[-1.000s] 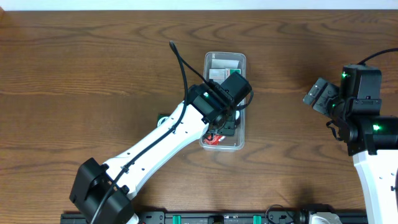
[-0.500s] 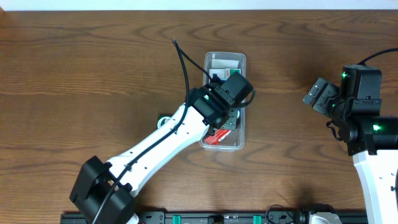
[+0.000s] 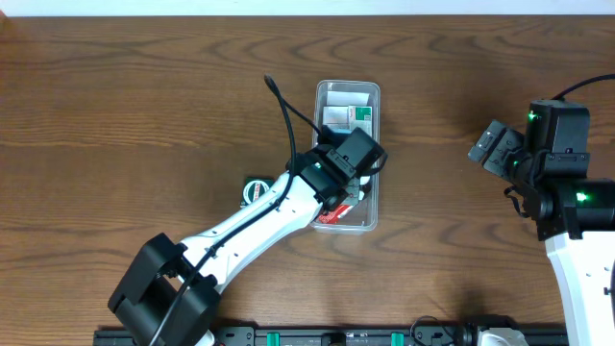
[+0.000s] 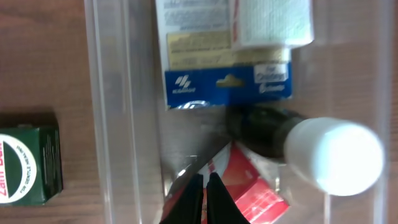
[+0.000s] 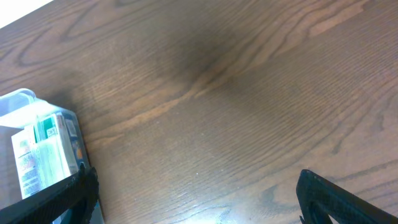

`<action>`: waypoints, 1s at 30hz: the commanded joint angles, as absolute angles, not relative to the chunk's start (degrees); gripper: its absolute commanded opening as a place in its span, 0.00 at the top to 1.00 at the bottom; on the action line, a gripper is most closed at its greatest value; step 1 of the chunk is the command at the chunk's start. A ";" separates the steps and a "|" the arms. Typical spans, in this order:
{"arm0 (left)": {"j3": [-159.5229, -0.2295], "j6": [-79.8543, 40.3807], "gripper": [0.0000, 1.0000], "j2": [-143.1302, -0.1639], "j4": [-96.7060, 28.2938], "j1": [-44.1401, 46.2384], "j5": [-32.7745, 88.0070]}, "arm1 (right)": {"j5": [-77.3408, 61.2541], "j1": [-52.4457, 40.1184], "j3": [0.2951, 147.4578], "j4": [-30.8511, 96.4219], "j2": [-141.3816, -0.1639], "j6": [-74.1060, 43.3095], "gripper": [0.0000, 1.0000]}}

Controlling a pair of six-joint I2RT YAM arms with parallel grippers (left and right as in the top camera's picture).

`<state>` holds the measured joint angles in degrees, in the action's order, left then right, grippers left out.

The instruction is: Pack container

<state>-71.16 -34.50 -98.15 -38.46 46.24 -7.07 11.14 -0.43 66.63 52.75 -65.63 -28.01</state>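
Your left jaws have come down over the container [image 3: 373,91], closed, empty | right jaws wide, empty | green box [image 3: 254,189] left on worktop [image 3: 144,96]

Dark brown wood-grain table [image 3: 115,115]; pale strip [image 3: 288,6] along far edge; even light.

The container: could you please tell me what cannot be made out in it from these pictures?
- Overhead: the left arm hides the container's middle contents.
- Left wrist: print on the blue packet and red packet is blurred; the bottom edge cuts off the container's near end.
- Right wrist: only one corner shows, cut by the left edge; the labels there are too small to read.
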 commanded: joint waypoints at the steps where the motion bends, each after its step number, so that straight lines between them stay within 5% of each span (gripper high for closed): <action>1: -69.43 -34.79 0.94 -98.59 -38.17 46.06 -7.27 | 11.33 0.03 66.74 52.77 -65.63 -27.77 0.01; 15: -68.31 -30.63 0.94 -95.48 -35.97 47.66 14.81 | 11.33 0.03 66.74 52.77 -65.63 -27.79 0.01; 30: -68.12 -28.10 0.93 -93.97 -40.77 49.52 -0.93 | 11.33 0.03 66.74 52.77 -65.63 -27.77 0.01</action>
